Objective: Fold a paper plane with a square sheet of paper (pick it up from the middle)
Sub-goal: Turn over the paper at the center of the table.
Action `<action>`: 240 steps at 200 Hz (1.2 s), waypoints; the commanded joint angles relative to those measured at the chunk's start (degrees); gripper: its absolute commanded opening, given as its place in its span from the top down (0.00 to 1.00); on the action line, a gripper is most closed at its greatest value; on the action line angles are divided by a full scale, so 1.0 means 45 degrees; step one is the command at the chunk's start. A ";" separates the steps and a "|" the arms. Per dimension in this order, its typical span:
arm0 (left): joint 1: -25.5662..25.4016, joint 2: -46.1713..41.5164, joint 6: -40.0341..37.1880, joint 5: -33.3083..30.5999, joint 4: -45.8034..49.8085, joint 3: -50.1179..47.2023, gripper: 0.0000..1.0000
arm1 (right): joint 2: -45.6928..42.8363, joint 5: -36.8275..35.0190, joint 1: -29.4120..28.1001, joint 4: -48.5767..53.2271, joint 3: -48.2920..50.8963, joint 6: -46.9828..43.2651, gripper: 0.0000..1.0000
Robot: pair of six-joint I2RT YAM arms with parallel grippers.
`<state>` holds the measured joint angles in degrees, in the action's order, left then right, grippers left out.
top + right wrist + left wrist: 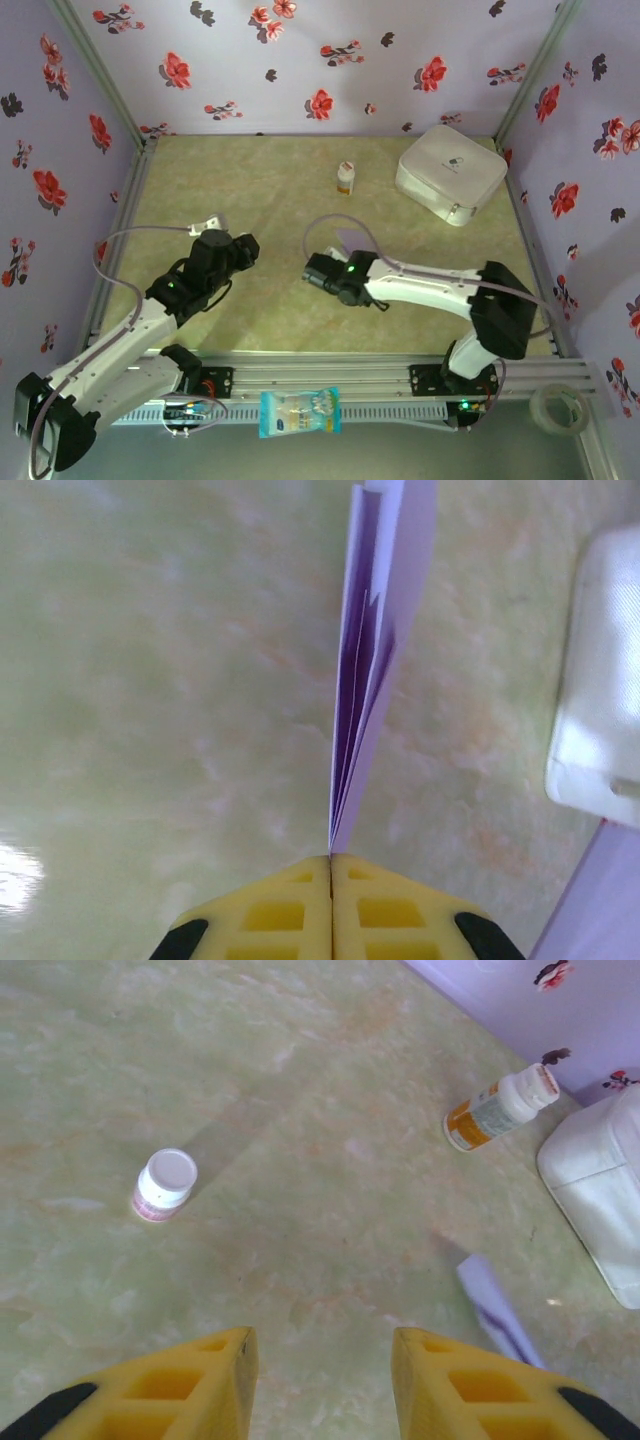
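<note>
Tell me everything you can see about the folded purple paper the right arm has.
The paper is pale lavender, thin, plain and unmarked. It is folded lengthwise into a slim strip of several layers, with darker purple in the shaded folds. It is seen edge-on, one end pinched in the shut right gripper, the rest reaching out over the green table. Nothing else visibly touches it, and whether it rests on the table is unclear.

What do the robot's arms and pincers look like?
Left arm and right arm: white links, black joints, small green lights, looping pale cables. Left gripper and right gripper: yellow fingers with square cut-outs, black at the base.
</note>
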<state>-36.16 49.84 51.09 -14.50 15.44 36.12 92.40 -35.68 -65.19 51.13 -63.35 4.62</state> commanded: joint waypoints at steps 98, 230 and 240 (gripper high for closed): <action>0.0261 0.0819 -0.0323 0.0779 0.0097 0.0208 0.56 | -0.1954 0.8636 0.1476 -0.4926 0.1264 0.2747 0.63; 0.0254 0.4276 -0.0309 0.4427 -0.1821 0.1071 0.67 | 0.0833 1.4667 0.6381 -1.0987 0.4031 0.8279 0.78; 0.0253 0.4381 -0.0271 0.4485 -0.1873 0.1105 0.67 | 0.0970 1.4668 0.6381 -1.1221 0.4143 0.8416 0.78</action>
<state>-35.33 68.42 50.22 3.14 9.37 38.98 94.98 27.59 -36.73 4.84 -45.65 39.18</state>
